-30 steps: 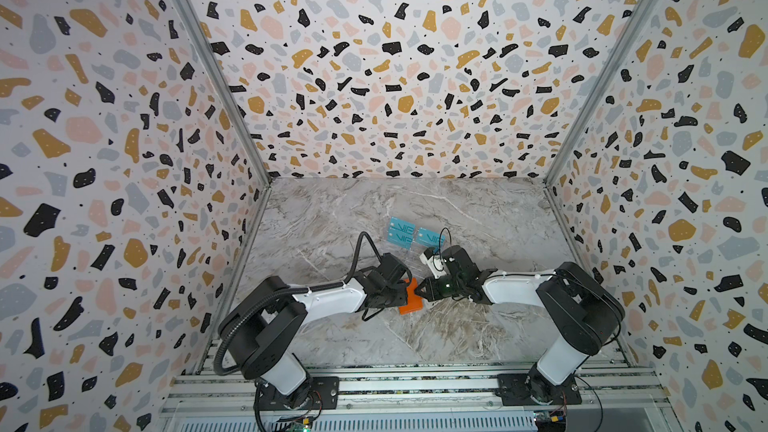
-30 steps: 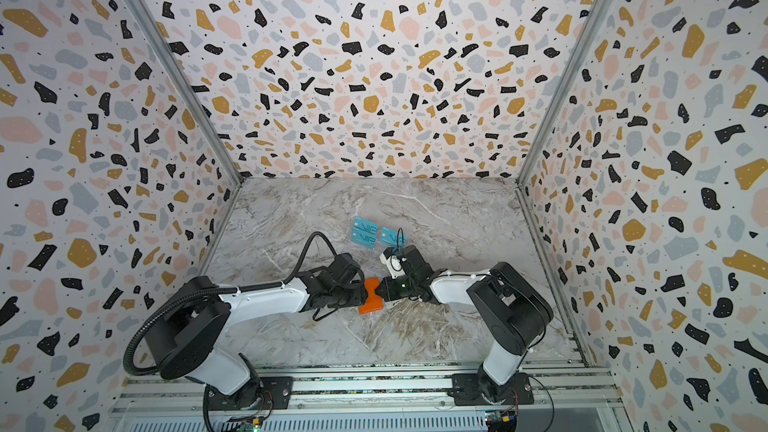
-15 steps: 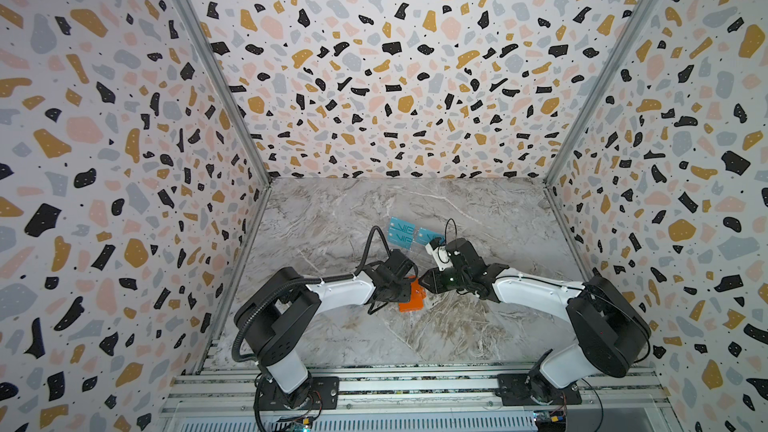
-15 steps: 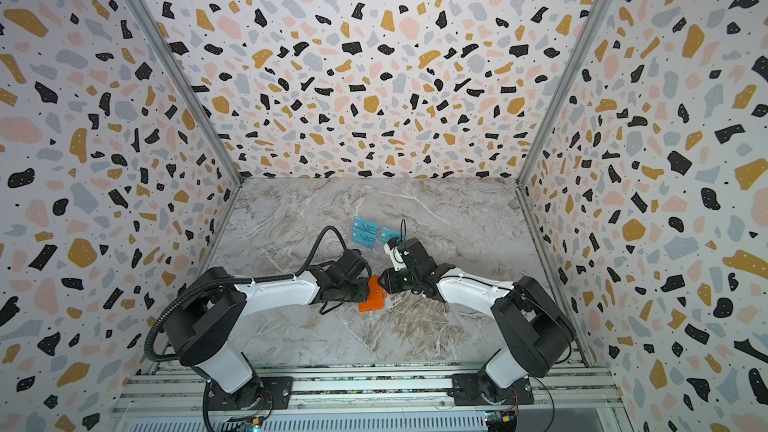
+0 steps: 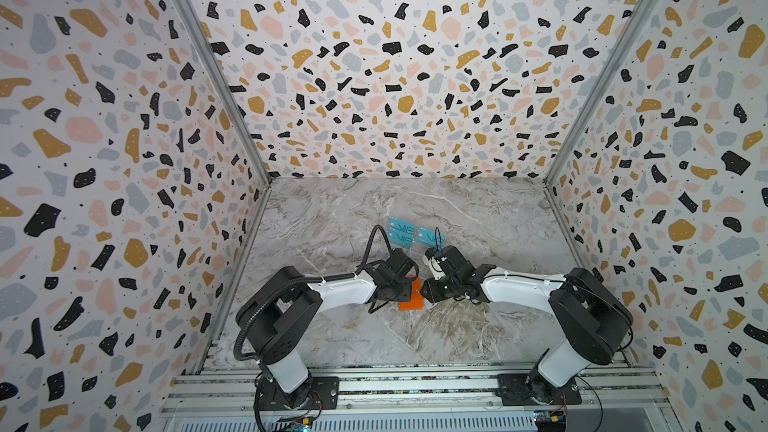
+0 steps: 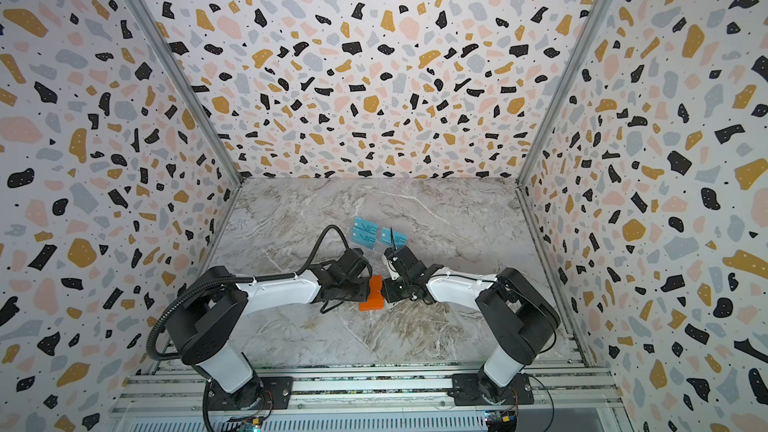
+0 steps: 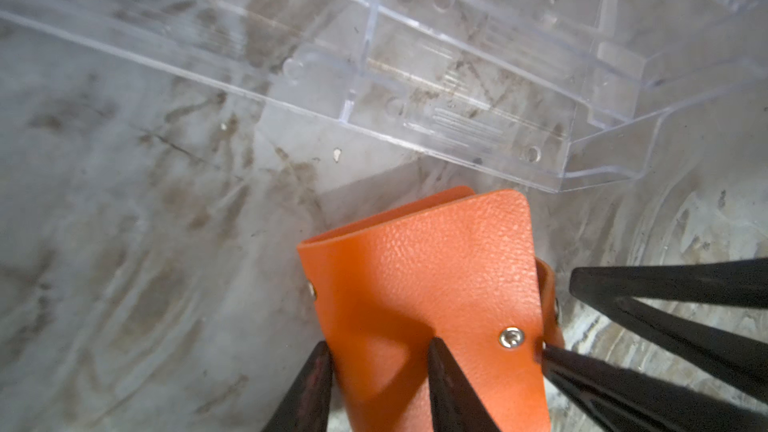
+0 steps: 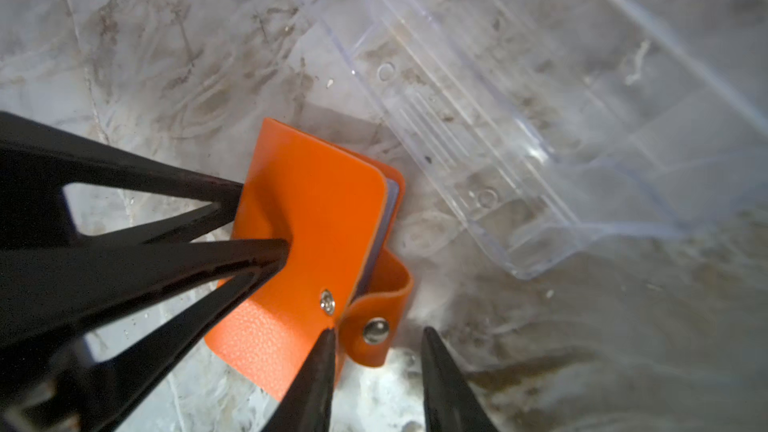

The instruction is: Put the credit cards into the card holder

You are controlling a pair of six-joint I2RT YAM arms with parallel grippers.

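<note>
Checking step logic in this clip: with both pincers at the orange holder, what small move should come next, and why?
Probably close the right pincer on the unsnapped tab it straddles and lift to unfold the card holder, which lies shut with the left pincer resting on its spine side.

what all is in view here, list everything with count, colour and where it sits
card holder: one, orange, flat on the table, between the end effectors, snap tab undone
credit cards: three showing, teal with VIP print, in the clear stand
clear stand: one, transparent, just behind the holder
table: one, grey marble
walls: three, terrazzo pattern; left, back, right
rail: one, silver, front edge
left arm, right arm: white and black, bases on the rail
left end effector: black, one tip on the holder's cover
right end effector: black, open around the snap tab
</note>
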